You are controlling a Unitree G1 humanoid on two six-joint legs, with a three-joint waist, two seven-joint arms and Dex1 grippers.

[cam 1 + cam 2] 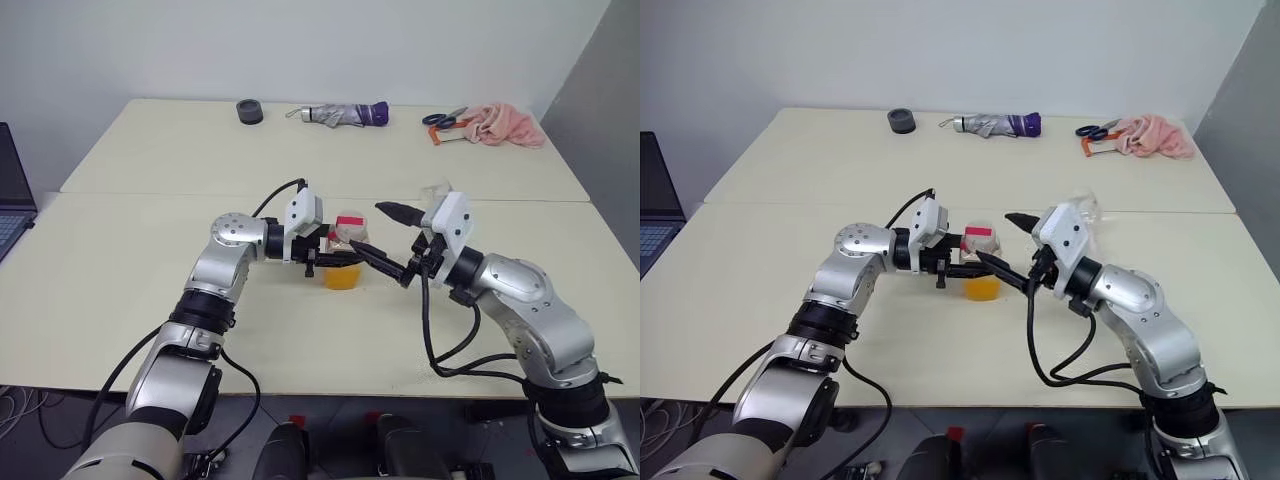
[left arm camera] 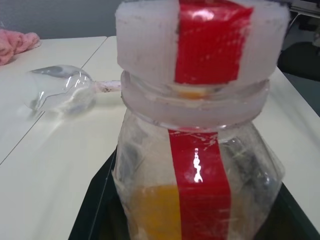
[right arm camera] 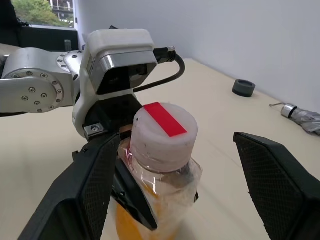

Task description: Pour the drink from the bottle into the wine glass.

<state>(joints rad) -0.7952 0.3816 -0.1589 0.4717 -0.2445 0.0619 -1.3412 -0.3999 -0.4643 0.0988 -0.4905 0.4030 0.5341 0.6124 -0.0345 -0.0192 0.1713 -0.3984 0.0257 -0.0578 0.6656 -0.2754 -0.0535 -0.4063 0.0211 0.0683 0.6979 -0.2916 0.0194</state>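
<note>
**Cap sits between the spread right fingers**

Pale bench (image 1: 150,290) under a white wall carries the whole business, with the bottle (image 1: 345,262) standing upright near its middle, long axis vertical, the drink (image 1: 342,277) filling only its lower part. Left claw (image 1: 322,261) comes in level from the robot's left and is pinched tight on the bottle's body below the neck. Right claw (image 3: 190,165) comes from the opposite side with its fingers spread wide; in the right wrist view the white cap with its red strip (image 3: 164,131) sits between those fingers, closer to the one nearer the left claw, and I can't make out either finger touching it.

So the cap is still on, and nothing can be poured yet. My reading is that the next move depends on that one alignment: the right claw would need to centre on the cap before closing to twist it off.

Wine glass (image 2: 65,92) lies on its side on the bench beyond the bottle, apart from it, its stem running toward the bottle. It probably wants standing up before any pour.
</note>
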